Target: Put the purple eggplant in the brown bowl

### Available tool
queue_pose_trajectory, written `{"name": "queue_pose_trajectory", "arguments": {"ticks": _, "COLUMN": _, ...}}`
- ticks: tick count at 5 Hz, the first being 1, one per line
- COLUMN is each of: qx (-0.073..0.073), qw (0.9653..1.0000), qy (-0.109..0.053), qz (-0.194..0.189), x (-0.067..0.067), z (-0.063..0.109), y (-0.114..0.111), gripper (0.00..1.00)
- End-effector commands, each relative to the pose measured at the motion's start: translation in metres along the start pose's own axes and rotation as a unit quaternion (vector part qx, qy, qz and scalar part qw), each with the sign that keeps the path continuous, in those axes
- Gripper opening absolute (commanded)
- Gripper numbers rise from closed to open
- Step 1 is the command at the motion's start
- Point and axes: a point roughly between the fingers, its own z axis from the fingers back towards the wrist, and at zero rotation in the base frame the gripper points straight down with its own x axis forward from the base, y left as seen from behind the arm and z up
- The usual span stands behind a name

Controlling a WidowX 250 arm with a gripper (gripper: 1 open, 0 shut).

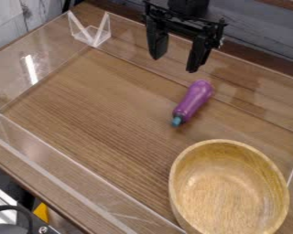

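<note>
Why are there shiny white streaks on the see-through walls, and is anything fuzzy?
In the camera view, light glares off the clear walls; the eggplant has a small shine; the gripper looks slightly soft; the bowl is cut off at the bottom edge.

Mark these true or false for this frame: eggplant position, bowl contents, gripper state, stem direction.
1. The eggplant is already in the bowl. False: it lies on the wooden table, apart from the bowl.
2. The bowl is empty. True.
3. The gripper is shut on the eggplant. False: it is open and holds nothing, above and behind the eggplant in the picture.
4. The eggplant's blue stem end points toward the bowl side, down in the picture. True.
5. The bowl sits at the picture's lower right. True.
</note>
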Motion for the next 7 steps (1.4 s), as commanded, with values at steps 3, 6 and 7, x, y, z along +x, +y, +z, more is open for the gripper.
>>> {"name": "queue_pose_trajectory", "arguments": {"ticks": 3, "qx": -0.002, "qw": 0.9997, "qy": 0.02, "qz": 0.015, "x": -0.003, "z": -0.014, "y": 0.004, "gripper": 1.0}}
{"name": "queue_pose_trajectory", "arguments": {"ticks": 6, "qx": -0.002, "qw": 0.9986, "qy": 0.029, "qz": 0.044, "x": -0.006, "z": -0.022, "y": 0.014, "gripper": 1.0}}
{"name": "queue_pose_trajectory", "arguments": {"ticks": 7, "qx": -0.002, "qw": 0.9978, "qy": 0.027, "qz": 0.06, "x": -0.006, "z": -0.021, "y": 0.02, "gripper": 1.0}}
